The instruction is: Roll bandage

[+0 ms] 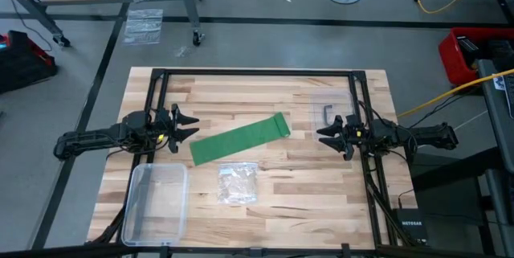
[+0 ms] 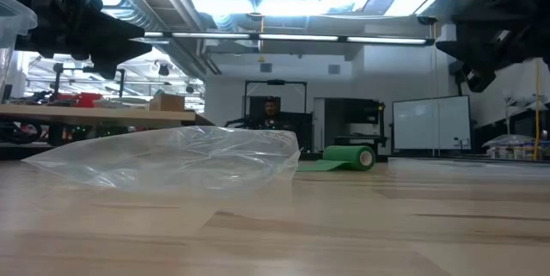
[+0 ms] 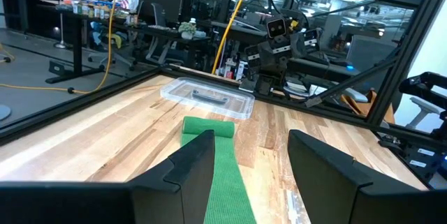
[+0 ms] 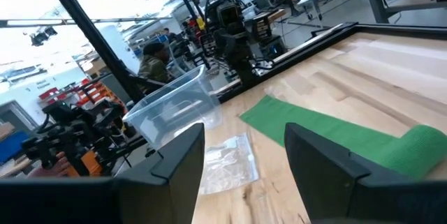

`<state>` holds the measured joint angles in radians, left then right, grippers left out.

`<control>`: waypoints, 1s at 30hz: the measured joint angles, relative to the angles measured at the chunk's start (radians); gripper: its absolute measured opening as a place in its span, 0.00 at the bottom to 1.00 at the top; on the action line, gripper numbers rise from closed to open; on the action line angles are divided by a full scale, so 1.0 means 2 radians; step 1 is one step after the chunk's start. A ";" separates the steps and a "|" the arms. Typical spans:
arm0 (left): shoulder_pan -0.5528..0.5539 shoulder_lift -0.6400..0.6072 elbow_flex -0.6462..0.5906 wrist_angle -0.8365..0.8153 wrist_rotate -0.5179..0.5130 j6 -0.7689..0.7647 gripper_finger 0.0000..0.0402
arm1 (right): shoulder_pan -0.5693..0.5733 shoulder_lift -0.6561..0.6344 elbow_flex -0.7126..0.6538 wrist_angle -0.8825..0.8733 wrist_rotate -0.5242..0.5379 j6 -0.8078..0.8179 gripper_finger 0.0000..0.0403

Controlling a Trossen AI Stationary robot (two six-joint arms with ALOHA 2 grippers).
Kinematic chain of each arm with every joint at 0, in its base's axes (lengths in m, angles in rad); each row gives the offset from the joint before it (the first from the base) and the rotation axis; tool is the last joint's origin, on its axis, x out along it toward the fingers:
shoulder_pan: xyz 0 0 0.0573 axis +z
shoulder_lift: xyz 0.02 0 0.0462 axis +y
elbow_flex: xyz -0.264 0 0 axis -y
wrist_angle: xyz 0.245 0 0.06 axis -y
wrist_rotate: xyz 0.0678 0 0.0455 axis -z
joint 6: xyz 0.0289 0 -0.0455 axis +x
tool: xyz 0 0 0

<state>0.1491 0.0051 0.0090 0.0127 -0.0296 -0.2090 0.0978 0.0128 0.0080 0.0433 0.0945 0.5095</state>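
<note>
A: Both arms up off the bench [image 1: 265, 190], and the bandage [image 1: 239, 139] lies between them, a green strip stretched slantwise across the middle of the wood.

B: Look at the end nearer the right arm. It's already curled into a small roll, which I'd say is why the strip points that way: the roll has a clear run toward the left arm.

A: The left gripper [image 1: 189, 125] hovers just off the flat tail end, jaws partly open, nothing in them. A fair spot to pin the tail, I'd judge.

B: The right gripper [image 1: 328, 133] is parked near the rolled end, jaws parted too, empty.

A: The plastic bag [image 1: 237, 183] and clear box [image 1: 157, 202] sit on the near side, close beside the strip, out of the rolling path.
</note>
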 joint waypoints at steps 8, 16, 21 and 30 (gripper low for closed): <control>0.000 0.000 0.000 0.000 0.000 0.000 0.44 | 0.000 0.000 0.000 0.003 0.001 0.004 0.50; 0.000 0.000 0.000 0.000 0.000 0.000 0.44 | 0.000 0.000 0.000 0.005 0.000 0.005 0.50; 0.000 0.000 0.000 0.000 0.000 0.000 0.44 | 0.000 0.000 0.000 0.017 0.014 0.005 0.50; 0.000 0.000 0.000 0.000 0.000 0.000 0.44 | 0.000 0.022 0.002 0.038 0.095 -0.019 0.50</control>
<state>0.1493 0.0051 0.0090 0.0128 -0.0294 -0.2090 0.0978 0.0576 0.0121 0.1186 0.2838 0.4712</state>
